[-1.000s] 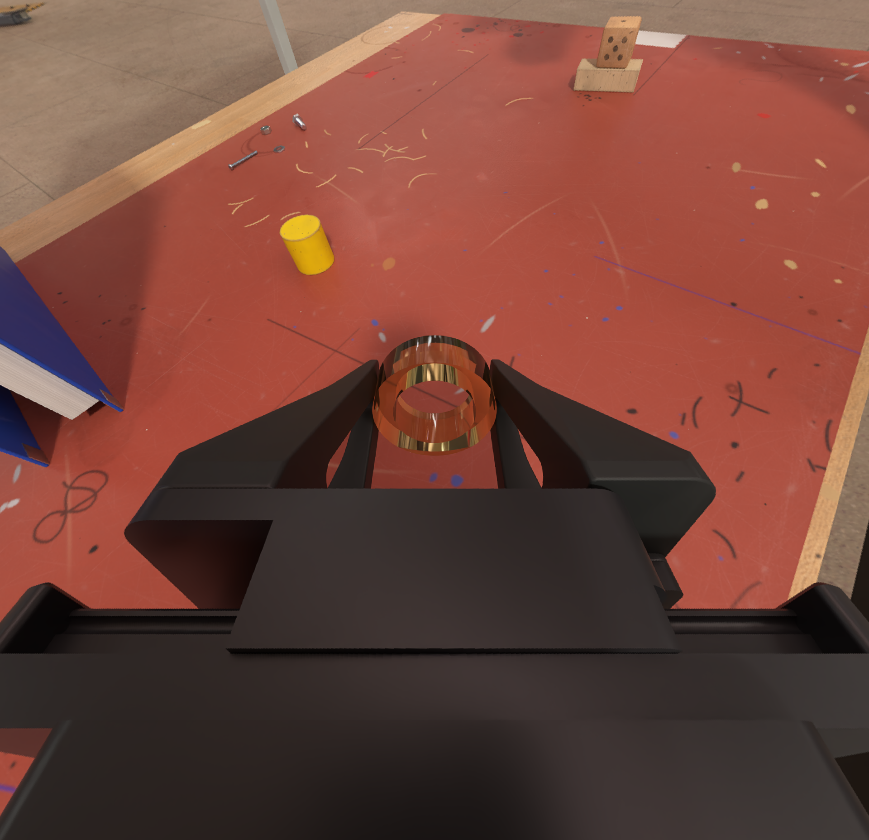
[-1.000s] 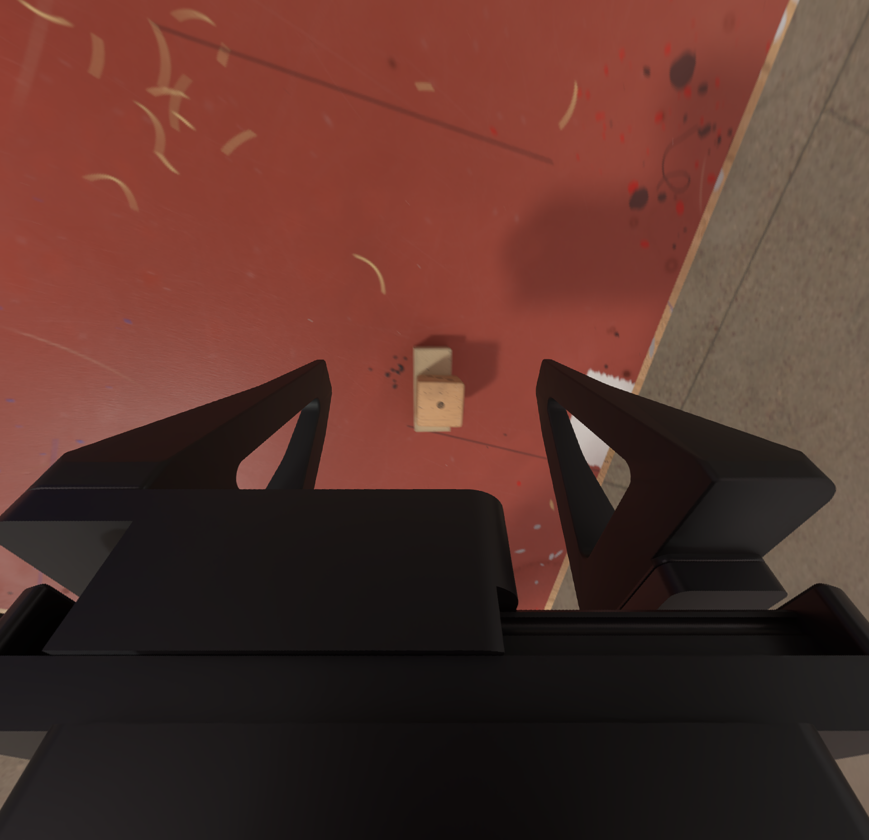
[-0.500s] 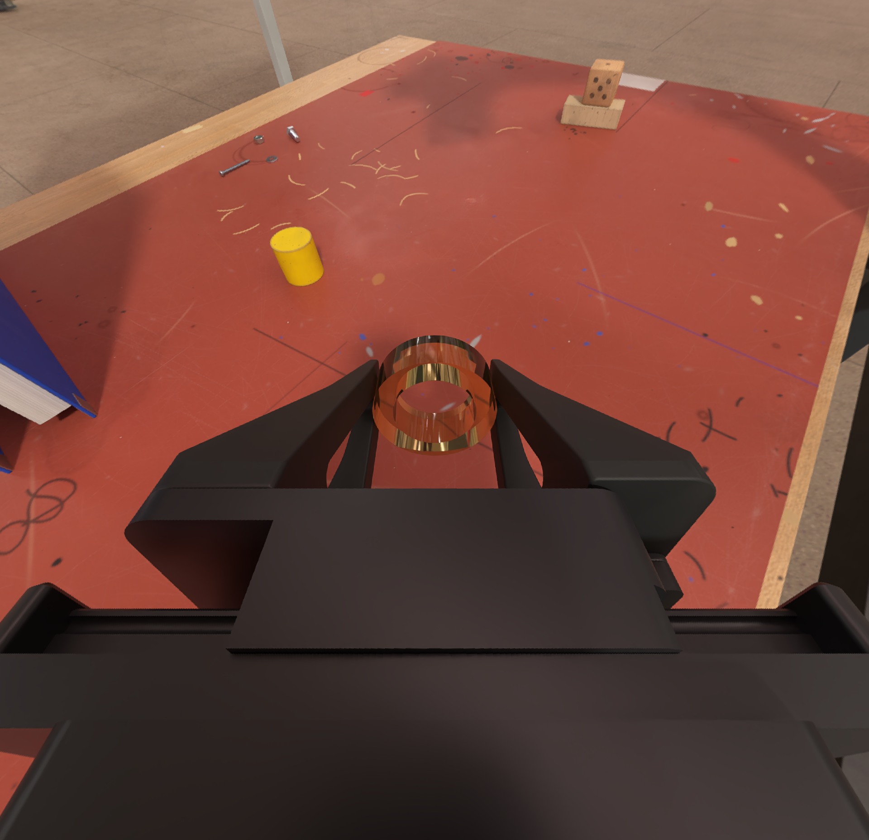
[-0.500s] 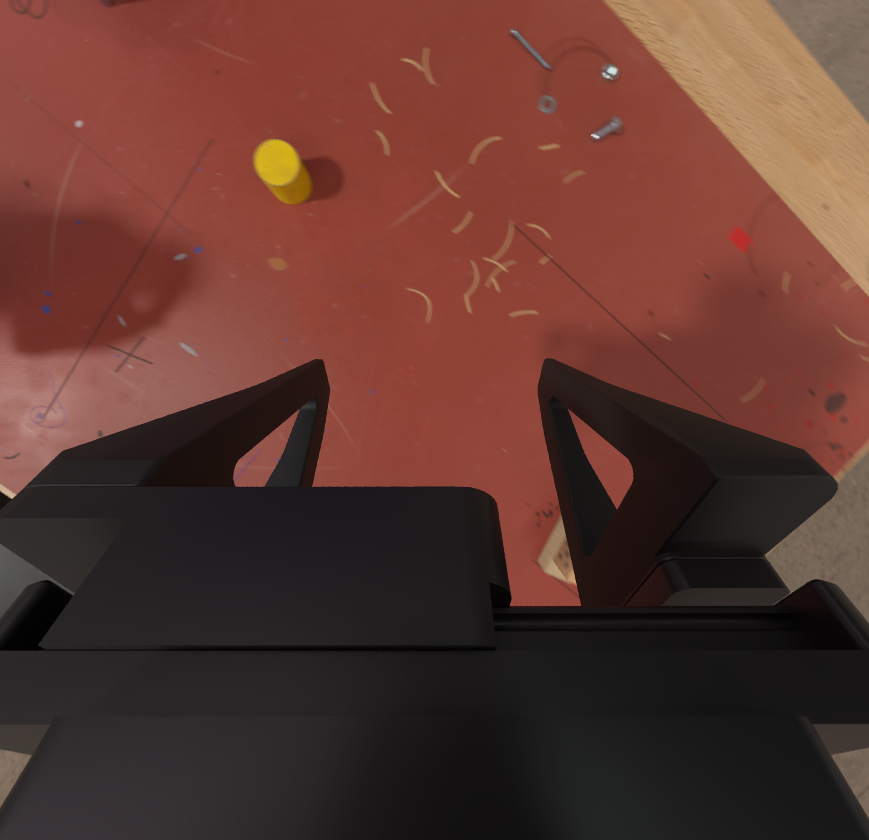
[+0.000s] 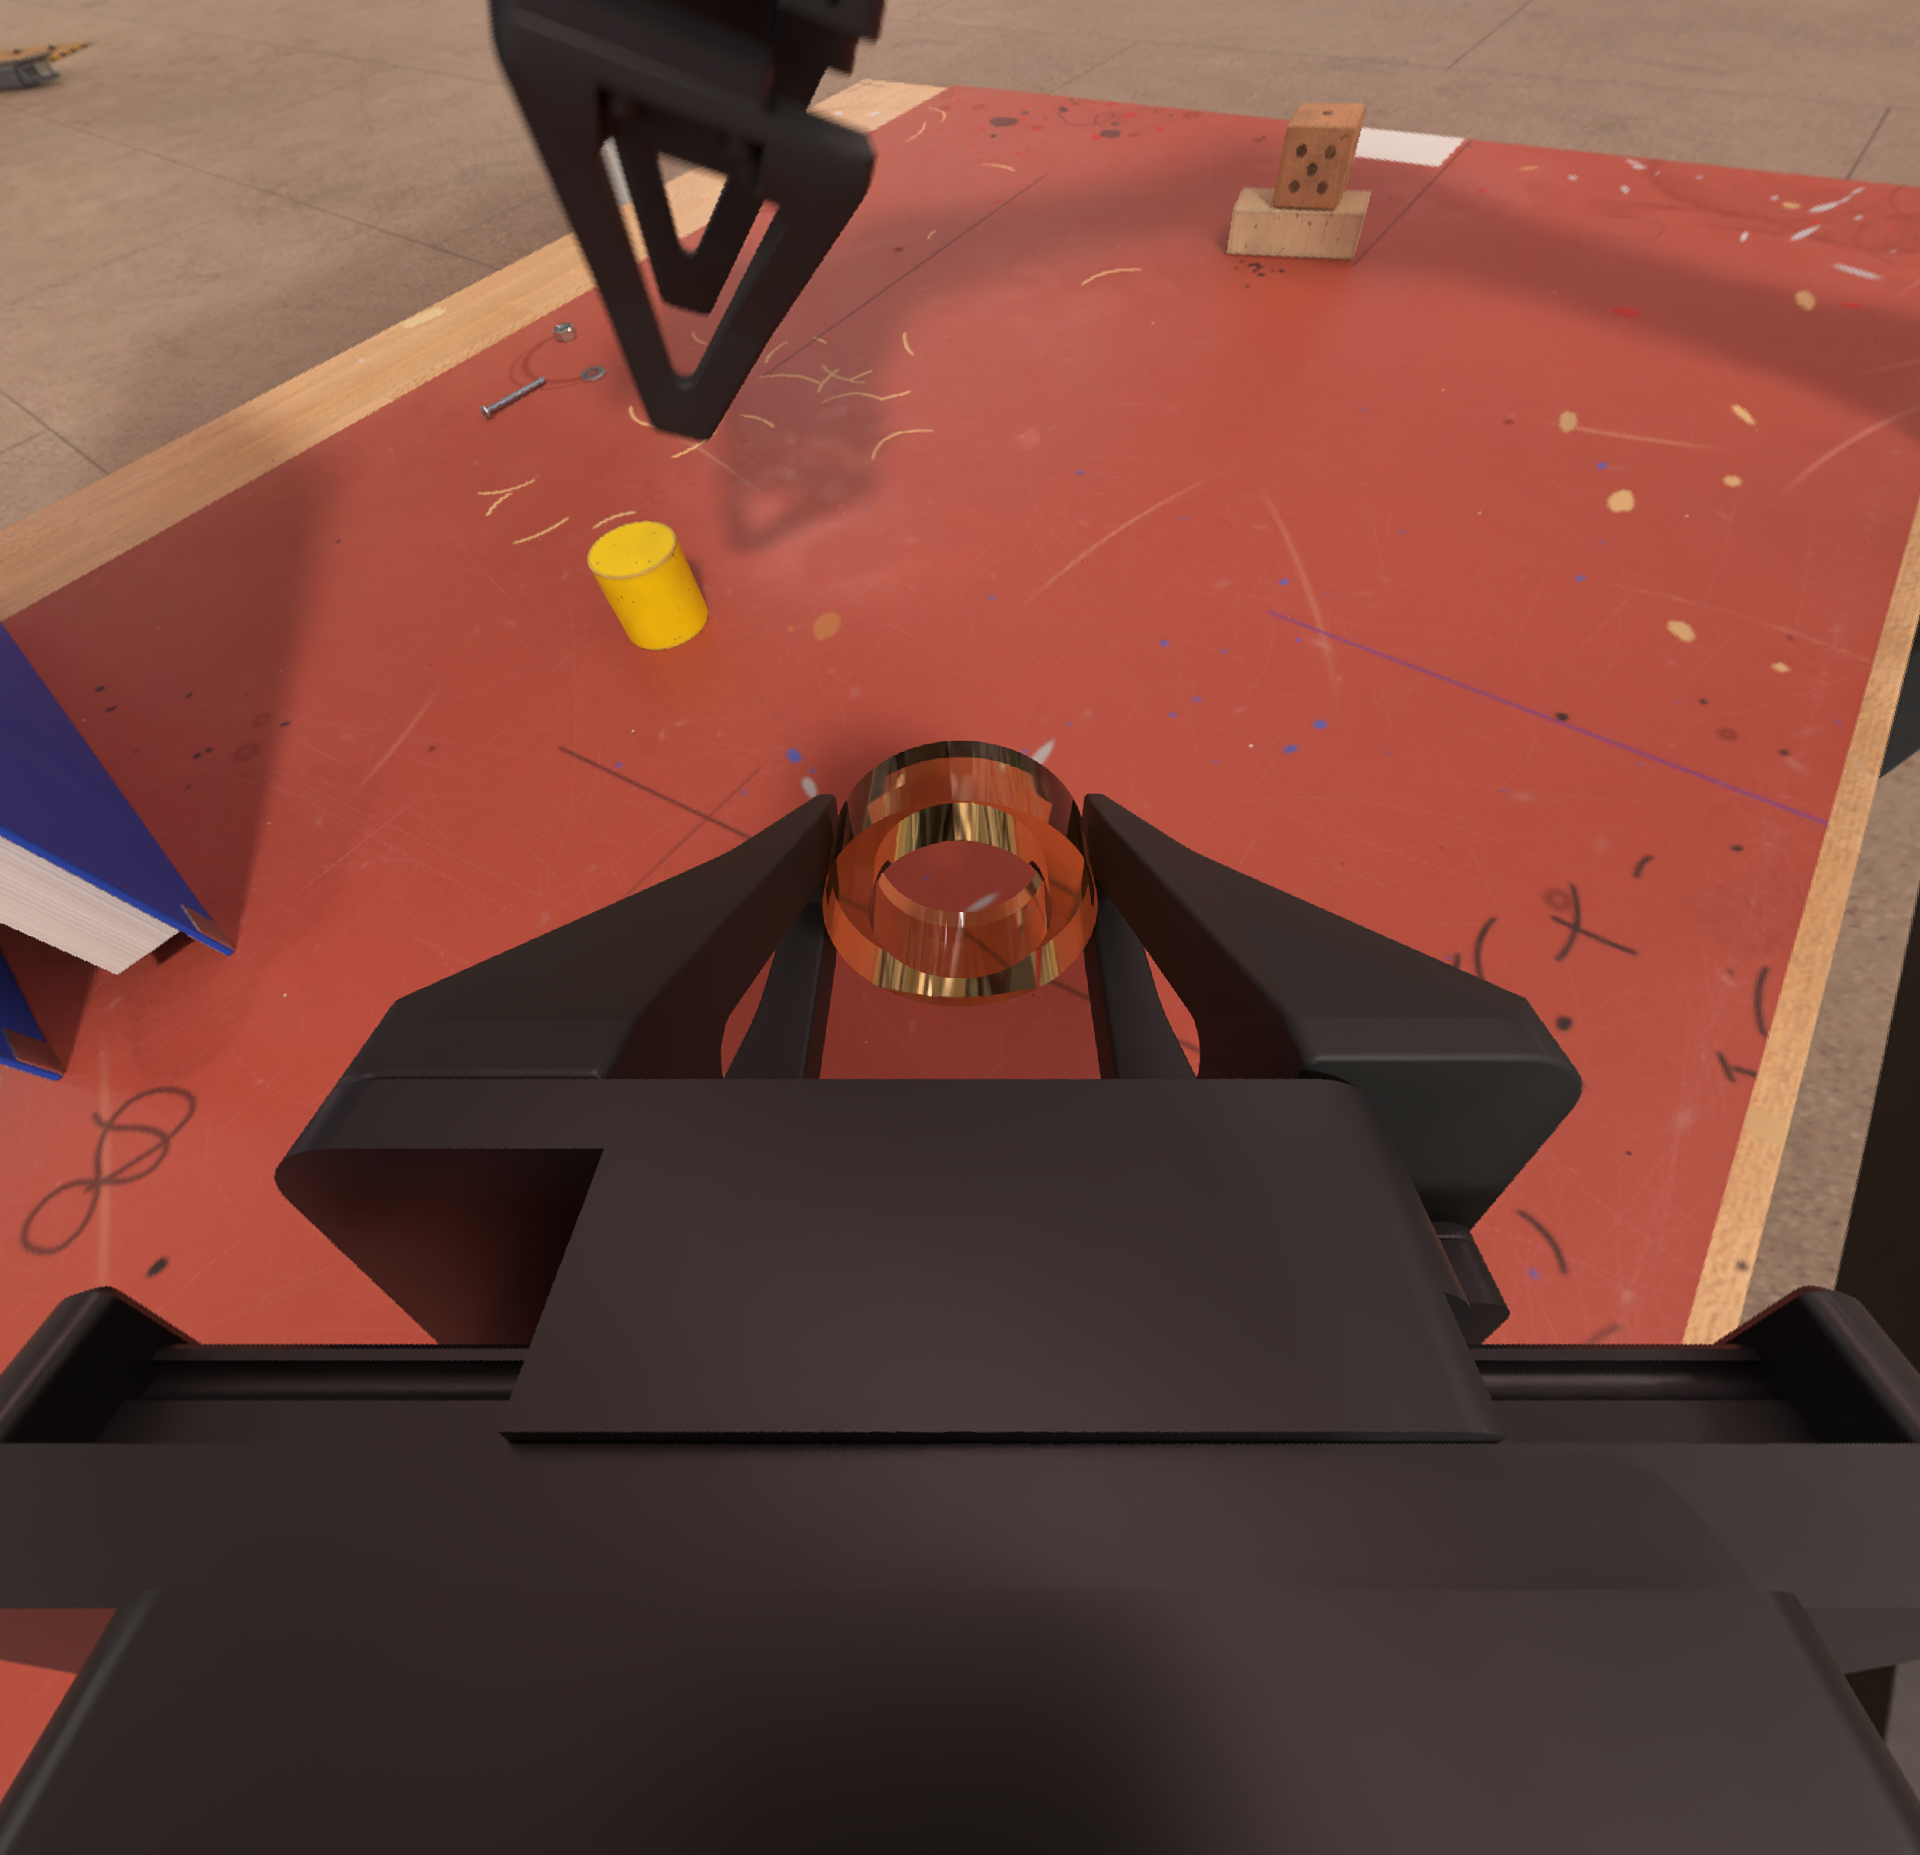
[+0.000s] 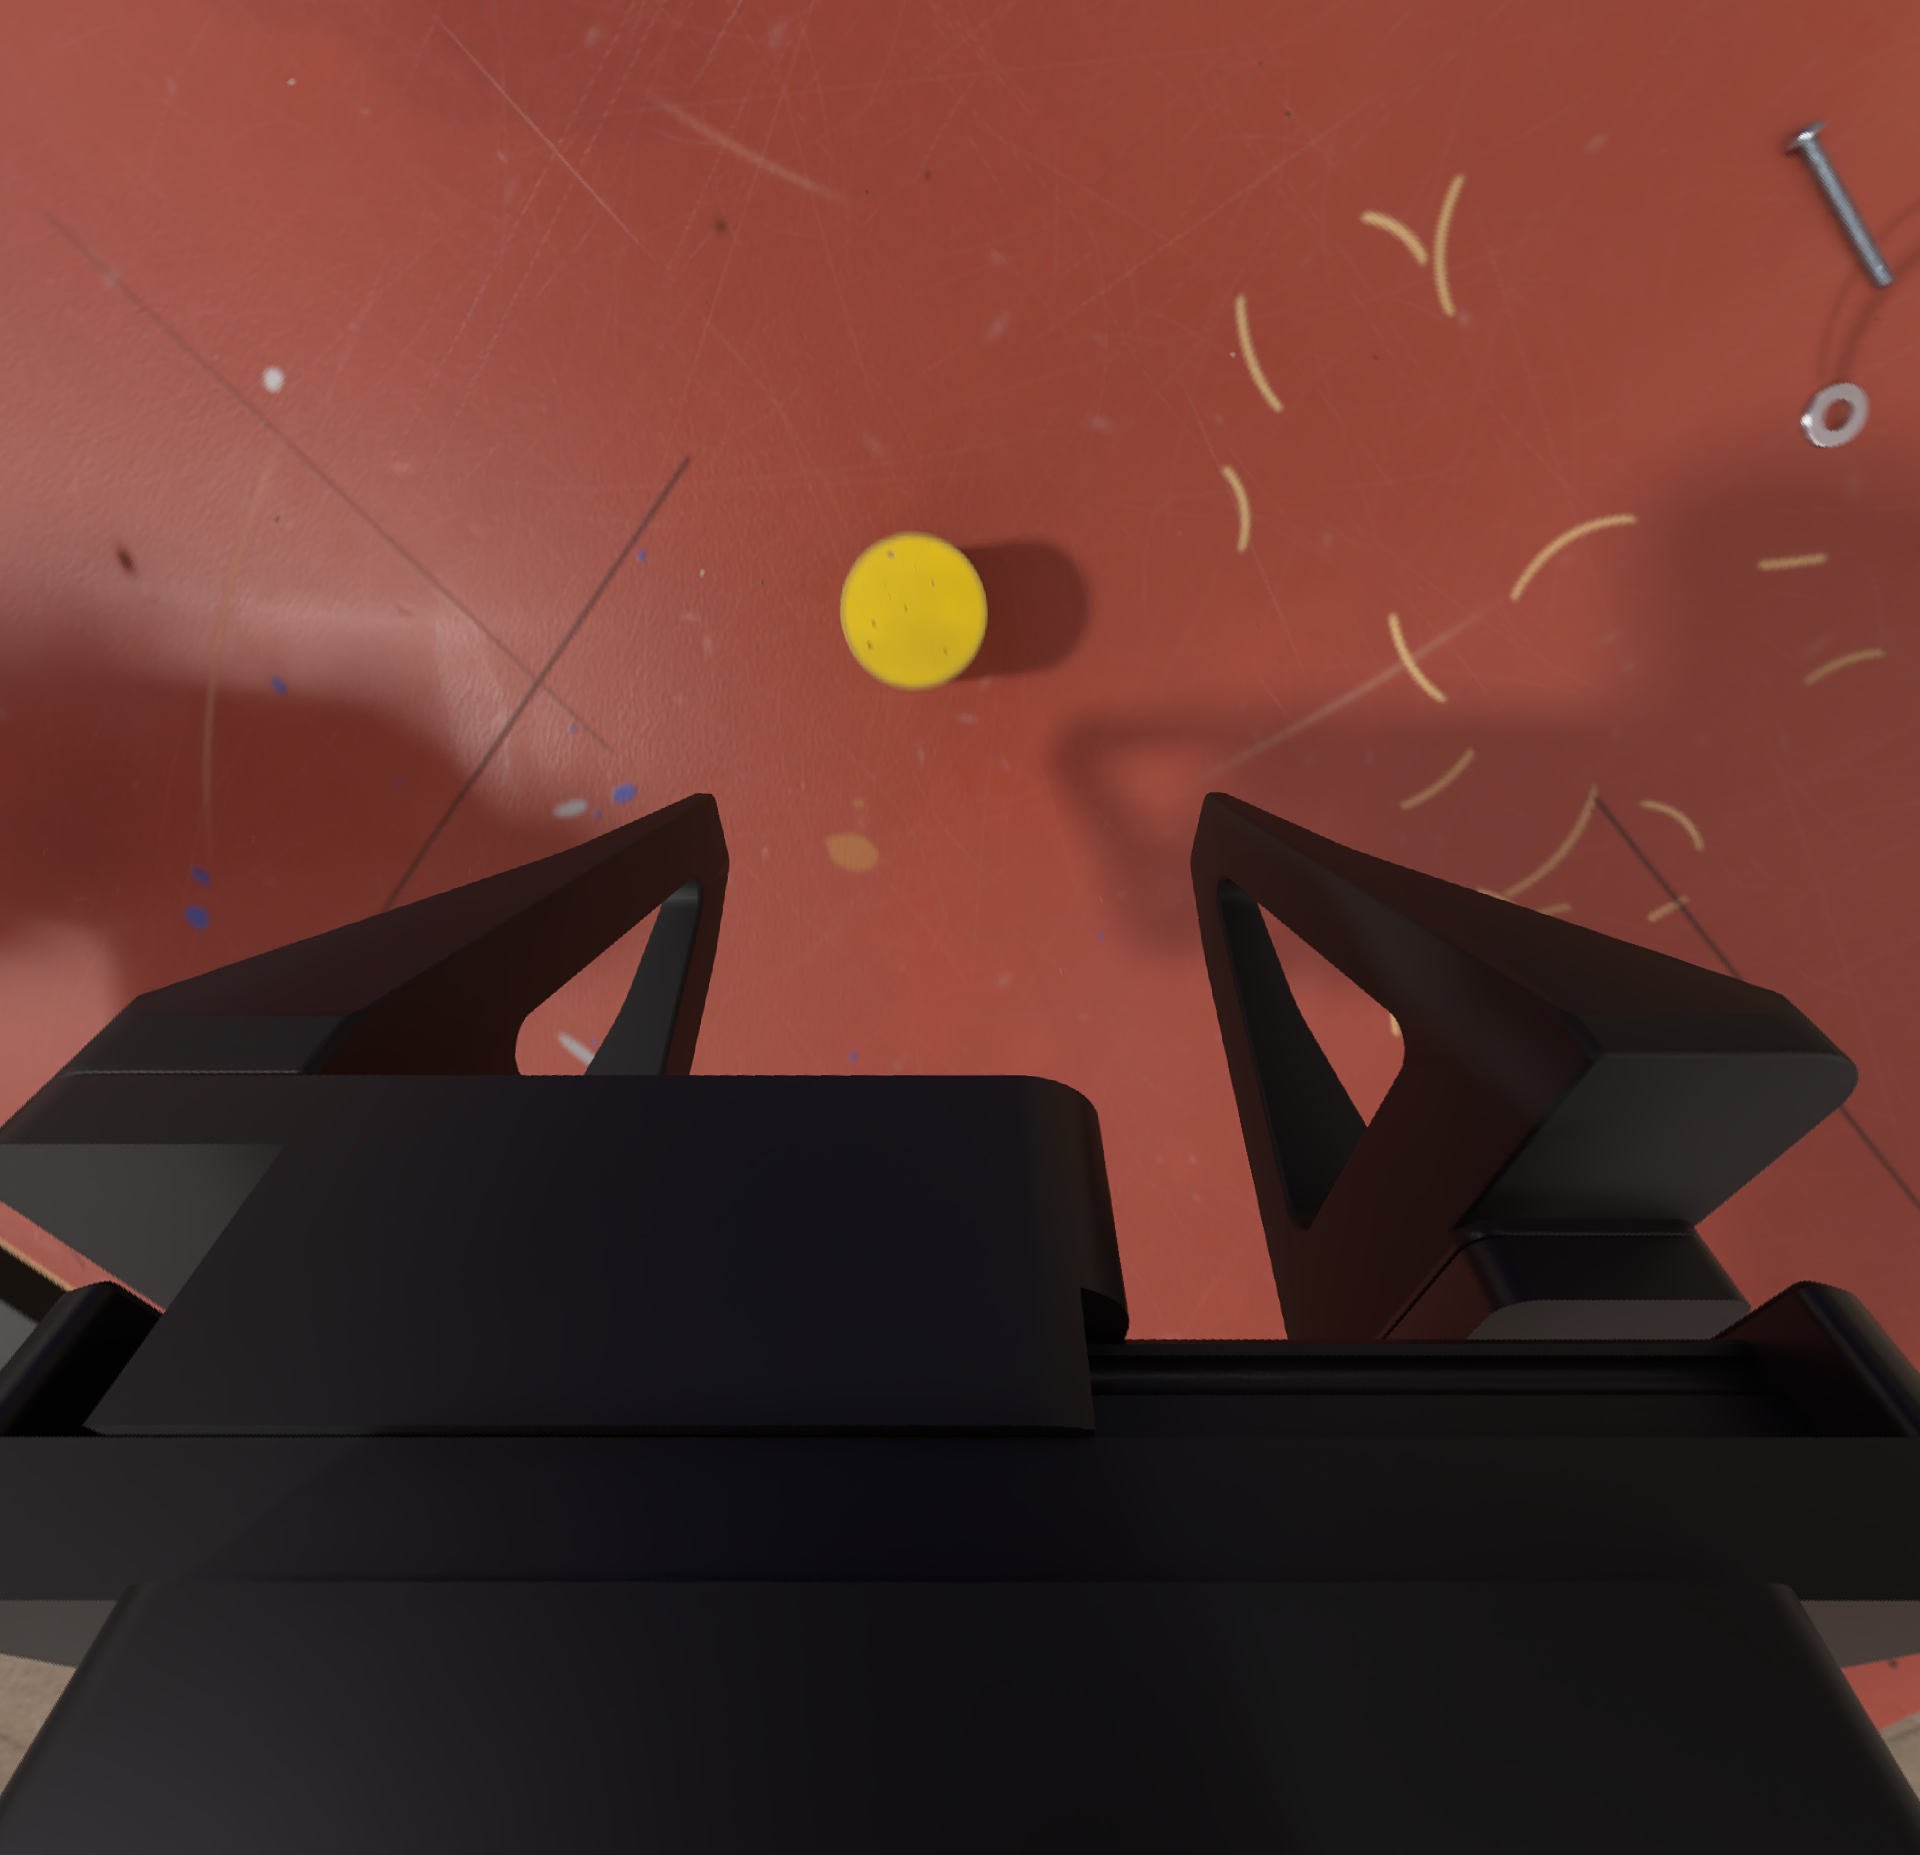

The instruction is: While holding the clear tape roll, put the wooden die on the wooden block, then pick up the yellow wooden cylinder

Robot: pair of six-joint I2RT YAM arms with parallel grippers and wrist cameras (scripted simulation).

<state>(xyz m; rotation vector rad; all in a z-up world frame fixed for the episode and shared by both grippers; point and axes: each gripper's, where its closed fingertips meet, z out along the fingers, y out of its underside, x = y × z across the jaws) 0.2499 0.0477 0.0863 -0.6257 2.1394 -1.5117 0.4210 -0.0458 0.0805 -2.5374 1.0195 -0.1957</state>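
Note:
My left gripper [image 5: 958, 818] is shut on the clear tape roll [image 5: 958, 875], an amber ring held above the red table. The wooden die [image 5: 1317, 157] stands on the wooden block [image 5: 1297, 224] at the far right of the table. The yellow wooden cylinder [image 5: 648, 585] stands upright at the left middle. My right gripper [image 6: 958, 818] is open and empty, pointing down from well above the table; the cylinder [image 6: 912, 610] lies just ahead of its fingertips. That gripper also shows in the left wrist view [image 5: 681, 403], hanging beyond the cylinder.
A blue book [image 5: 83, 849] lies at the left edge. A screw [image 5: 513, 398], a washer [image 6: 1835, 415] and wood shavings [image 5: 831, 382] lie near the far-left wooden border [image 5: 312, 413]. The table's right edge [image 5: 1797, 974] runs close by.
My right gripper has swung from above the die and block across to the yellow cylinder, coming into the left wrist view. My left gripper has kept its hold on the tape roll.

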